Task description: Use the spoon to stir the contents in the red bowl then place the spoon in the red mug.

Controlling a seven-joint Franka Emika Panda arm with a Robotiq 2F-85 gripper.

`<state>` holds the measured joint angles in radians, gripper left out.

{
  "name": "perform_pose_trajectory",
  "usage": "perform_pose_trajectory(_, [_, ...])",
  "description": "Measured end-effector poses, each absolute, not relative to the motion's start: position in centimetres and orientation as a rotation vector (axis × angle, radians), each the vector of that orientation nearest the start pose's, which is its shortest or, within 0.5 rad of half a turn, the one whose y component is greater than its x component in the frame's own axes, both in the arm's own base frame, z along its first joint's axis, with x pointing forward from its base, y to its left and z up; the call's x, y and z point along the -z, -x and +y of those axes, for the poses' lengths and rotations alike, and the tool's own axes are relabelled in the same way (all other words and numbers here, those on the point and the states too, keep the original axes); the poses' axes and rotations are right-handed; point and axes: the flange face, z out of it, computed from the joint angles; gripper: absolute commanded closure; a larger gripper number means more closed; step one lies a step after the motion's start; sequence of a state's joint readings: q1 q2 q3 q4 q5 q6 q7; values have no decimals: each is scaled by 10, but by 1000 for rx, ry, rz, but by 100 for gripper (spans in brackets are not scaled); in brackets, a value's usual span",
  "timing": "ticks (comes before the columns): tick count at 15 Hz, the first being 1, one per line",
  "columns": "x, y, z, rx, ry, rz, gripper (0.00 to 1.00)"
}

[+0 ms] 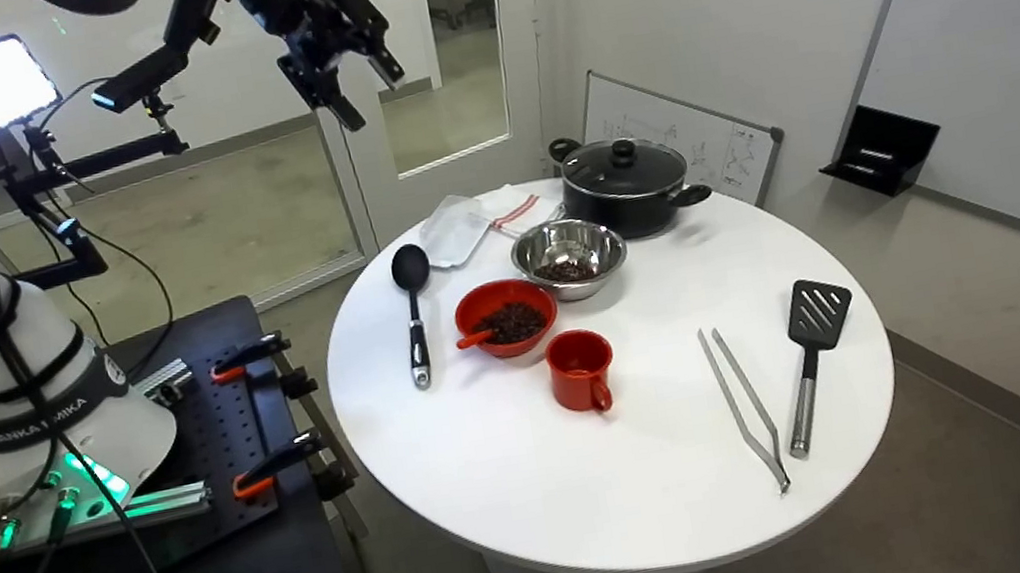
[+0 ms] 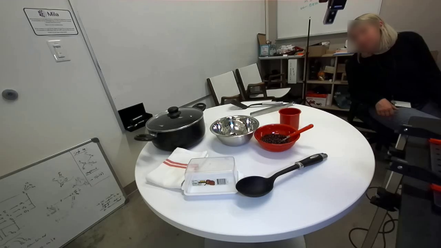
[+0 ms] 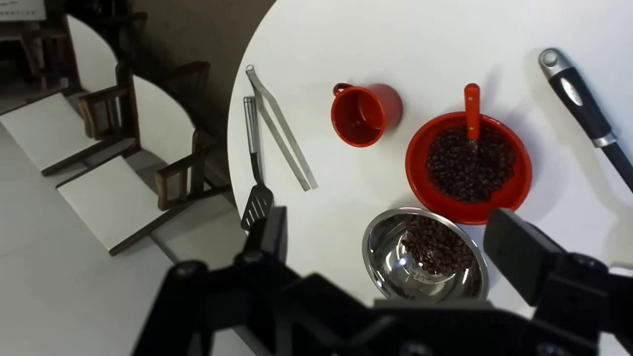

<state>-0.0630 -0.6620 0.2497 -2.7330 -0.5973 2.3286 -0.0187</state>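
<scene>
nothing looks done: i judge the task to be at its start. above the round white table [image 1: 538, 474] the gripper [image 1: 371, 100] hangs high, jaws spread wide, nothing between them. the black spoon [image 1: 417, 336], which i take as the task's spoon, lies flat near the table's robot-side edge. the red bowl [image 2: 272, 147] sits further in from that edge, dark beans [image 3: 455, 173] inside; the red mug [image 1: 578, 388], near the table's middle, has no spoon in it. left to do, it seems: pick up, stir, place. a red-handled utensil [image 3: 473, 111] leans in the beans, its head buried; it might be the spoon meant instead.

the seated person [image 2: 396, 69] past the table's edge shows in an exterior view alone. the lidded pot [image 1: 628, 208], by the wall-side edge, shows in both exterior views but not in the wrist view. the black spoon's head is cut off in the wrist view, whole in both exterior views. the wrist view finds more beans [image 3: 437, 247] in the steel bowl [image 3: 390, 262]; in an exterior view its front wall [image 2: 235, 140] hides them.
</scene>
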Motion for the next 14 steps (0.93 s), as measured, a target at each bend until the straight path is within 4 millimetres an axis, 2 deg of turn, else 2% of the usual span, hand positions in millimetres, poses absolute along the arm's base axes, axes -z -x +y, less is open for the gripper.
perform_pose_trajectory(3, [-409, -362, 63, -311, -2304, 765, 0])
perform_pose_trajectory(4, [-400, -363, 64, -296, -2289, 772, 25])
perform_pose_trajectory(5, [-392, -363, 64, -266, -2294, 766, 26])
perform_pose_trajectory(6, [-384, -363, 66, -234, -2301, 765, 9])
perform_pose_trajectory(8, [-379, -363, 66, -221, -2311, 771, 24])
perform_pose_trajectory(14, [-381, -363, 65, -226, -2317, 767, 26])
